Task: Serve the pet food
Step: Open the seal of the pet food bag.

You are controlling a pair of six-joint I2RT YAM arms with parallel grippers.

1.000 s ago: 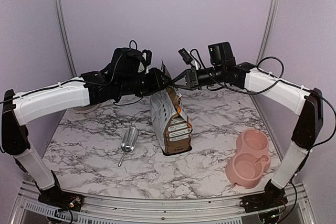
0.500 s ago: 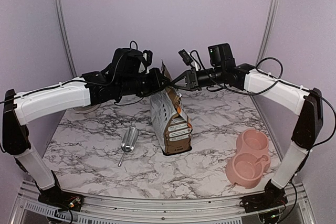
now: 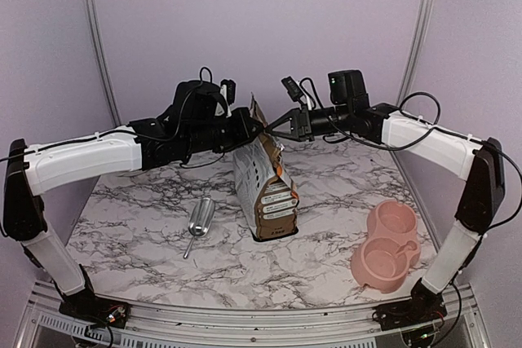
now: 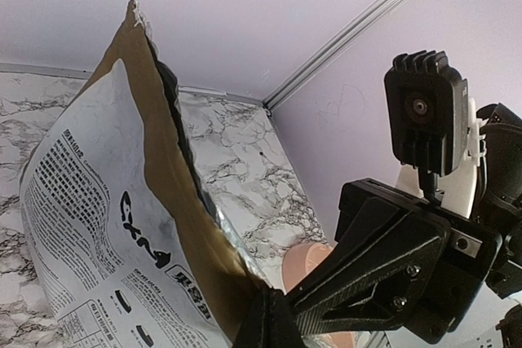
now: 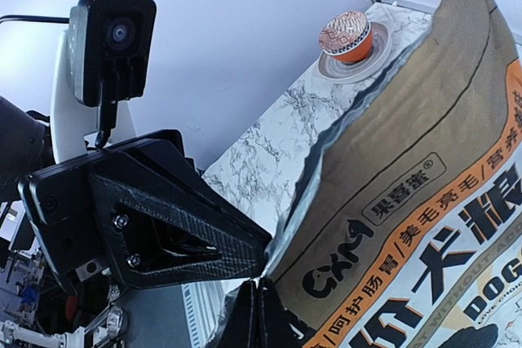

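Observation:
The brown-and-white pet food bag stands upright mid-table with its top torn open. My left gripper is shut on the top edge of the bag's left side. My right gripper is shut on the opposite edge, tip to tip with it. In the left wrist view my gripper pinches the bag's white printed side. In the right wrist view my gripper pinches the bag's brown front. No kibble shows; the bag's inside is hidden.
A metal scoop lies left of the bag. A pink double bowl sits at the front right. The reddish patterned bowl on its small dish stands at the back left, behind my left arm in the top view.
Both arms have shifted very slightly, the left gripper closing on the bag's top while the right kept its pinch. The bag, scoop and bowl have not moved.

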